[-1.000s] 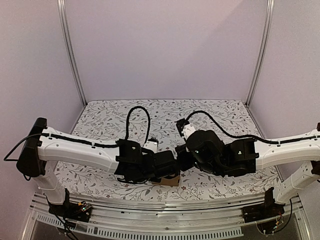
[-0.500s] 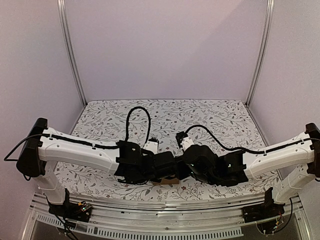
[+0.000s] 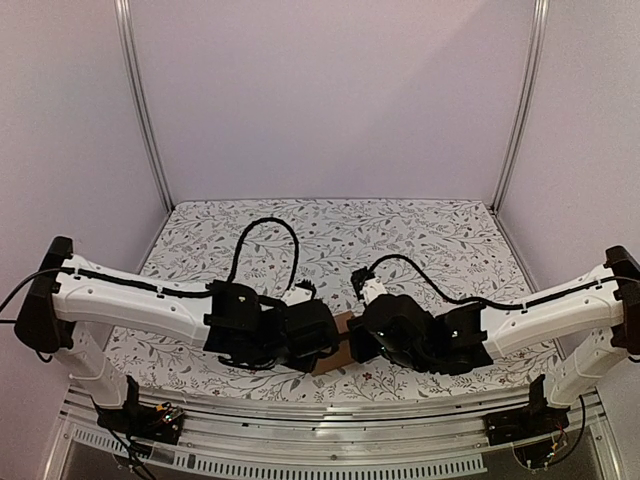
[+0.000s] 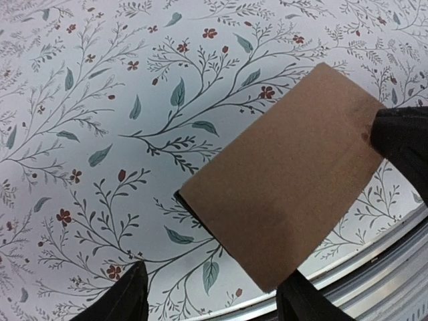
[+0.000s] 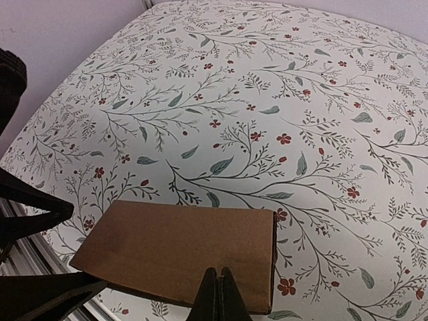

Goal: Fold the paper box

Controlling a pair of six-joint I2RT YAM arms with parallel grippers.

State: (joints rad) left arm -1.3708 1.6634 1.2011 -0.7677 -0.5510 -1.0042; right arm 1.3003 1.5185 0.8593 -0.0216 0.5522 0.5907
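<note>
The paper box [image 5: 180, 251] is a flat, closed brown cardboard box lying on the flowered table near its front edge. From above, only a strip of the paper box [image 3: 340, 325] shows between the two wrists. My left gripper [image 4: 214, 297] is open. Its two dark fingers [image 4: 127, 297] stand apart on either side of the near corner of the paper box [image 4: 287, 187], with nothing between them. My right gripper [image 5: 219, 294] is shut, its tips together over the top face at the box's other end. That right gripper [image 4: 404, 137] shows as a dark shape at that end.
The table's metal front rail [image 4: 381, 267] runs right beside the box. The left gripper's open fingers [image 5: 33, 207] reach in at the left of the right wrist view. The flowered tablecloth [image 3: 330, 230] stretches back to the pale walls.
My left gripper has opened and let go of the box, and the left arm has drawn back to the left. The right arm has come lower and closer onto the box.
</note>
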